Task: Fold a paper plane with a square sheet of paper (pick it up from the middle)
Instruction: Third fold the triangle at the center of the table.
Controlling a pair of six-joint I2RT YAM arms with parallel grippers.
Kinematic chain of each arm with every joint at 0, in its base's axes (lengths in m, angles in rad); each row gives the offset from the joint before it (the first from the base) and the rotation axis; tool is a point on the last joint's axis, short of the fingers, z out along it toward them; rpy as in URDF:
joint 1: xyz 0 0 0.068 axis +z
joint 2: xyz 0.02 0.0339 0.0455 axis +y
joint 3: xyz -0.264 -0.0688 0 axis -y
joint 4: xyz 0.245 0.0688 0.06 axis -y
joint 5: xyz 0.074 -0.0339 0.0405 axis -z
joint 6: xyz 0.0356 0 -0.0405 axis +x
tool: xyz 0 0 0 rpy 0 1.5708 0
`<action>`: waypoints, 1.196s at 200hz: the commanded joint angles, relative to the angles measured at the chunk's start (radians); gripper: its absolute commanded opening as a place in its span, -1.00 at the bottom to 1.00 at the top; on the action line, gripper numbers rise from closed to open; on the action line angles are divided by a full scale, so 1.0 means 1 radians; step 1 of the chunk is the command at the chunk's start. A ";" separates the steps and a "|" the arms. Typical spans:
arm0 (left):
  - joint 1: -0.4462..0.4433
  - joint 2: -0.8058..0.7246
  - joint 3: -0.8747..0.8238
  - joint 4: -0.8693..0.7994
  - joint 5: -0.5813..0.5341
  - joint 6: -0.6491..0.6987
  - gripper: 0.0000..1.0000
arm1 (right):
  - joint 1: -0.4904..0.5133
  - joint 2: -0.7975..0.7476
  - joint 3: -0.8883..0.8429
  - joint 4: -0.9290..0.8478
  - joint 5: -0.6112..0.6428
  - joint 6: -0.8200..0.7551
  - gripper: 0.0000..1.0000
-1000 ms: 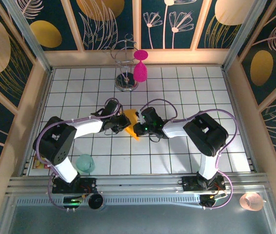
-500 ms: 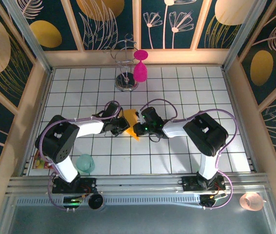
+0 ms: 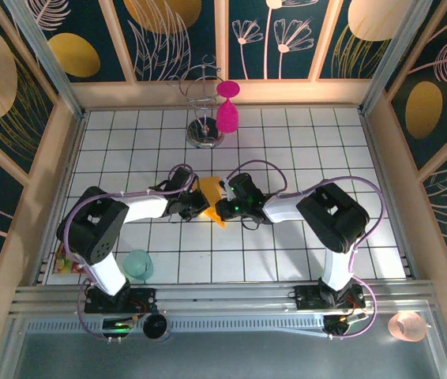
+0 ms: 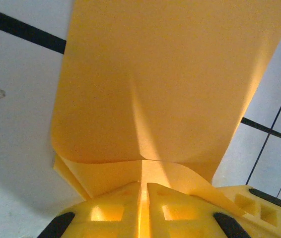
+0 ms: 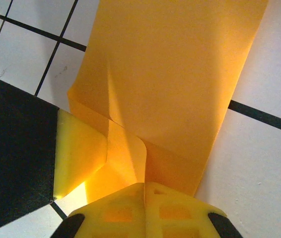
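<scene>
Both arms reach to the middle of the white tiled table (image 3: pixel 302 142) and meet almost nose to nose. The left gripper (image 4: pixel 144 184) is clenched on an edge of the orange-yellow sheet of paper (image 4: pixel 170 84), which is pinched between its yellow fingers. The right gripper (image 5: pixel 144 184) nips the same creased, curling sheet from the opposite side.
</scene>
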 commanded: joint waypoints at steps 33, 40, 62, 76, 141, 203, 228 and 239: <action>-0.005 0.018 -0.046 -0.007 -0.044 -0.013 -0.79 | -0.009 -0.085 -0.007 -0.056 0.030 0.045 -0.42; -0.005 0.019 -0.048 -0.003 -0.042 -0.009 -0.80 | -0.013 -0.109 -0.012 -0.056 0.043 0.055 -0.35; -0.005 0.027 -0.050 0.023 -0.034 -0.002 -0.81 | -0.037 -0.180 -0.033 -0.054 0.066 0.092 -0.17; -0.004 0.032 -0.046 0.048 -0.026 0.004 -0.81 | -0.054 -0.222 -0.047 -0.056 0.086 0.112 -0.11; -0.005 0.062 0.017 0.040 -0.036 0.050 -0.81 | -0.108 -0.257 -0.018 -0.128 -0.054 0.165 -0.19; -0.005 0.050 -0.020 0.075 -0.039 0.023 -0.81 | -0.059 -0.153 0.068 -0.195 -0.221 0.105 -0.60; -0.004 0.052 -0.019 0.077 -0.035 0.023 -0.81 | -0.047 -0.109 0.092 -0.225 -0.243 0.086 -0.75; -0.005 0.051 -0.019 0.075 -0.032 0.023 -0.81 | -0.041 -0.091 0.104 -0.236 -0.250 0.081 -0.77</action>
